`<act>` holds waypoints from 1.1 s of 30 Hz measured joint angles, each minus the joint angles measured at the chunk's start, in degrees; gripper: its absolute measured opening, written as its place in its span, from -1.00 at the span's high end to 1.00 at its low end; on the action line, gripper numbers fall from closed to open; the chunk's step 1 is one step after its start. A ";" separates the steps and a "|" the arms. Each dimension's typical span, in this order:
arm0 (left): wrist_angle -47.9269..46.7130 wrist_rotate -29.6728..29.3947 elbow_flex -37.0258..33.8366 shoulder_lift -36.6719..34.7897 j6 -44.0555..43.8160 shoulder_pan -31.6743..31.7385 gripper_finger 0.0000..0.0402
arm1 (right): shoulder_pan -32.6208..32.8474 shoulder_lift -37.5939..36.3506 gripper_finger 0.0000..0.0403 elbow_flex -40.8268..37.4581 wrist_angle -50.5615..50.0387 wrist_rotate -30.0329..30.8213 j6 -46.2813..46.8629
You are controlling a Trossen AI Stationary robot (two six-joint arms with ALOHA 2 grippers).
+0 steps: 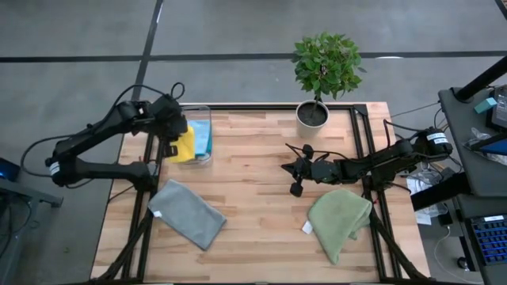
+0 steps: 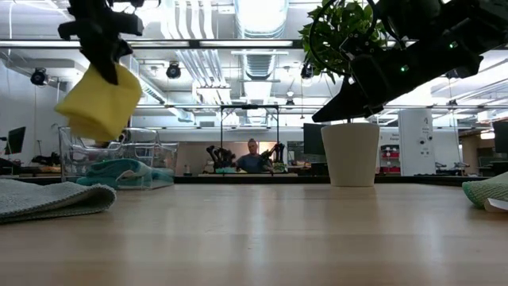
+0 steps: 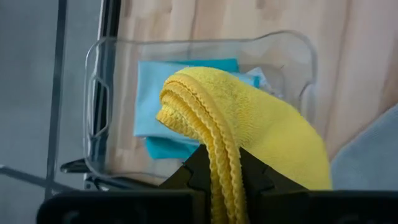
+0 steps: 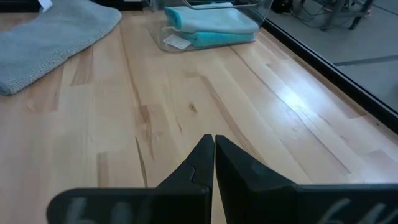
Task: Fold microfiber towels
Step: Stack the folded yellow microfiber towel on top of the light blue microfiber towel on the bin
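From above I've got the left claw (image 1: pixel 179 139) over the desk's (image 1: pixel 261 198) far left corner, pinching the yellow towel (image 1: pixel 183 147), which hangs folded at the near end of the clear bin (image 1: pixel 207 113). My left wrist camera gives the detail the overhead can't: the two fingers (image 3: pixel 194 174) are clamped on the towel's doubled, stitched edge, and straight below sit the light blue towel (image 3: pixel 155 93) and the teal towel (image 3: pixel 165 148), stacked inside the bin. The table-level camera confirms the yellow one is lifted clear of the desk, dangling above the bin, something the overhead can't show. The right claw (image 1: pixel 297 176) is out over the middle of the desk, nearer the right edge, and its own wrist camera shows the fingers pressed together on nothing, bare wood under them. The grey towel (image 1: pixel 188 212) lies folded near the left edge towards the near corner; the olive green towel (image 1: pixel 339 220) lies loosely bunched by the right edge, its white tag (image 1: pixel 306 227) poking out. The potted plant (image 1: pixel 321 75) stands at the far edge. At table level I also catch a person (image 2: pixel 252 157) seated far back in the room.
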 joint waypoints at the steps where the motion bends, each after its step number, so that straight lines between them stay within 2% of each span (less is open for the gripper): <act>1: 0.05 0.28 0.01 0.45 0.85 0.92 0.92 | 0.00 0.00 0.96 0.00 0.00 0.00 -0.01; 8: 2.94 3.59 -0.32 4.07 3.17 5.97 0.92 | 0.00 0.00 0.96 0.00 -0.02 0.02 -0.01; 24: 14.85 4.35 -3.22 18.46 11.45 11.31 0.92 | 0.00 0.00 0.96 0.00 -1.47 0.04 -0.03; 30: 20.04 2.80 -3.75 23.99 13.29 13.52 0.92 | 0.00 0.00 0.96 0.00 -1.99 0.14 -0.42; 33: 21.39 -0.60 -3.75 26.61 13.27 13.94 0.92 | 0.00 0.00 0.96 0.00 -2.02 0.15 -0.44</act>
